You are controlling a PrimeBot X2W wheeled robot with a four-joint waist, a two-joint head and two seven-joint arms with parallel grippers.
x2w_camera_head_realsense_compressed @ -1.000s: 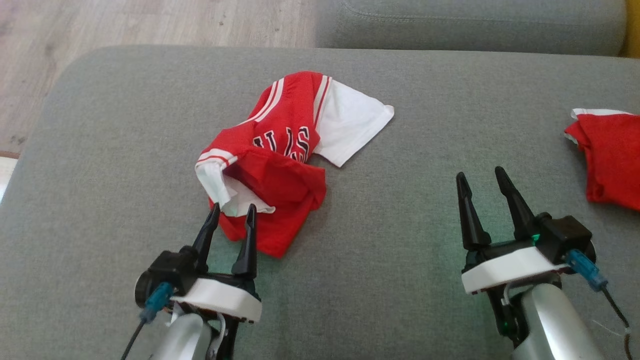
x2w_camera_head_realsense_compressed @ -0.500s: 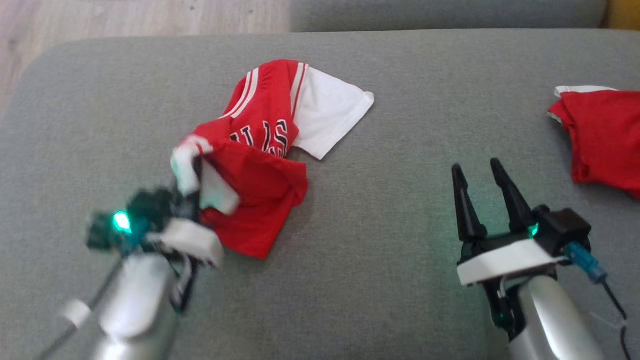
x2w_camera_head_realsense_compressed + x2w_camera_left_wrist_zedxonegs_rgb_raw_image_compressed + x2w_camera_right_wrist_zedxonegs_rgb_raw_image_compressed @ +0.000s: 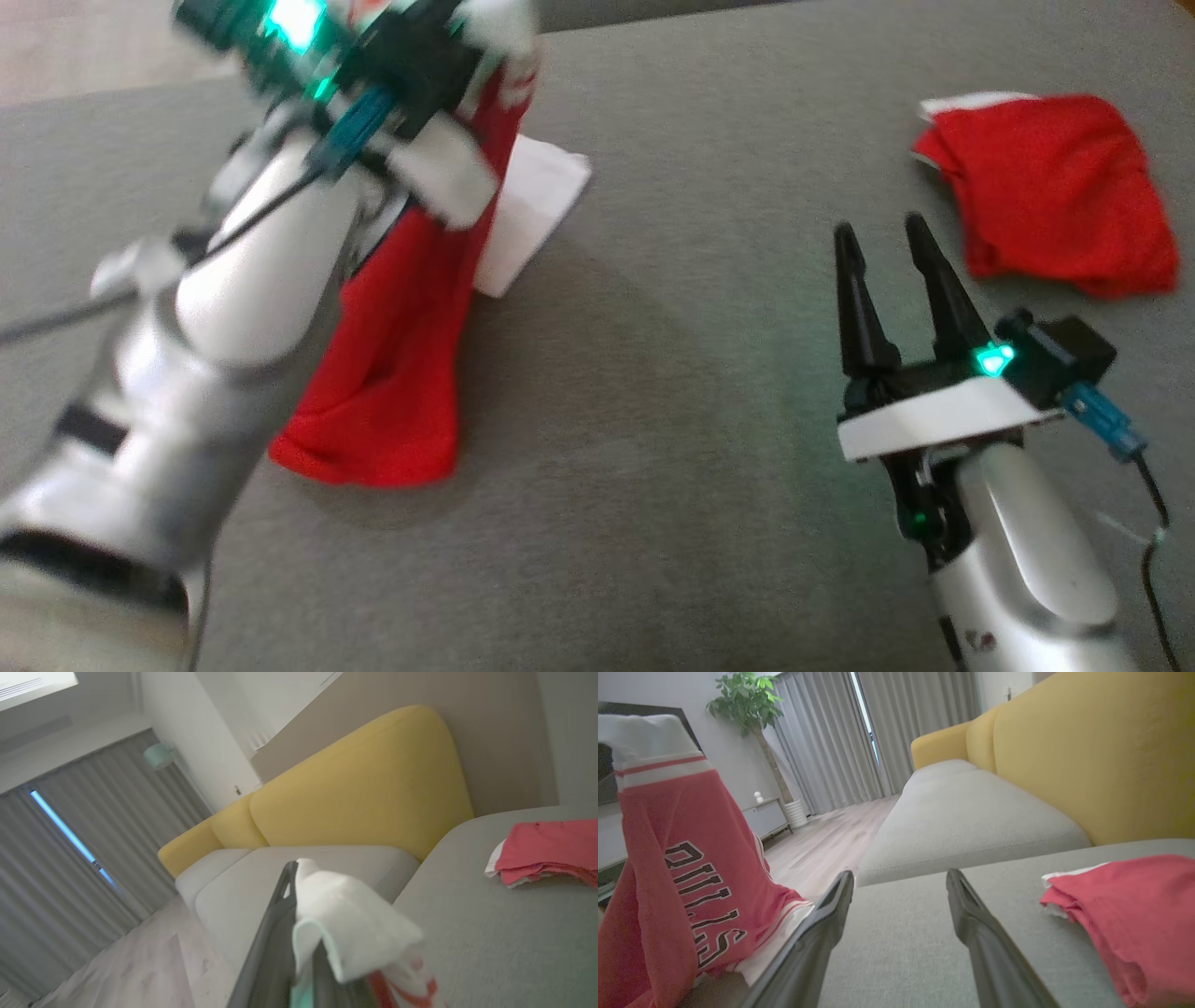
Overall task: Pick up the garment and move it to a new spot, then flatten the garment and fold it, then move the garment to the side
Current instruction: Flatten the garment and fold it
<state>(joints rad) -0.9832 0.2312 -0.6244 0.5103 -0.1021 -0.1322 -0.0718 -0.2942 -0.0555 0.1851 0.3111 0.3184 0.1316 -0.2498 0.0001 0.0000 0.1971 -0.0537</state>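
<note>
— Grey sofa seat [image 3: 653, 392], broad and soft, with a yellow backrest [image 3: 1087, 765] beyond it. What is the exposure?

— A red garment [image 3: 401, 355] hangs from the left gripper [image 3: 295, 877], held high over the left part of the seat. Its lower end appears to rest bunched on the cushion, and a white sleeve [image 3: 532, 215] lies on the cushion behind it. First risk, in my judgement, is drag: the bunched end could catch on the seat fabric and arrive twisted at the new spot.

— And the hold?

— The jaws are pressed together on a white cuff [image 3: 345, 924], a thin edge only. Second risk: the whole weight of the cloth hangs on that pinch, so a quick move could pull it free. Third: a second red garment [image 3: 1046, 187] lies at the right of the seat, and setting down near it invites a mix-up. The right gripper [image 3: 878, 226] stands well apart, jaws spread, nothing between them.

— Condition of the item?

— A long red drape, creased, nowhere flat. Red and white striped trim sits under the cuff. Black-outlined lettering [image 3: 698, 896] runs down the front. The head view is blurred at the grip, so the depth of the pinch cannot be told.
</note>
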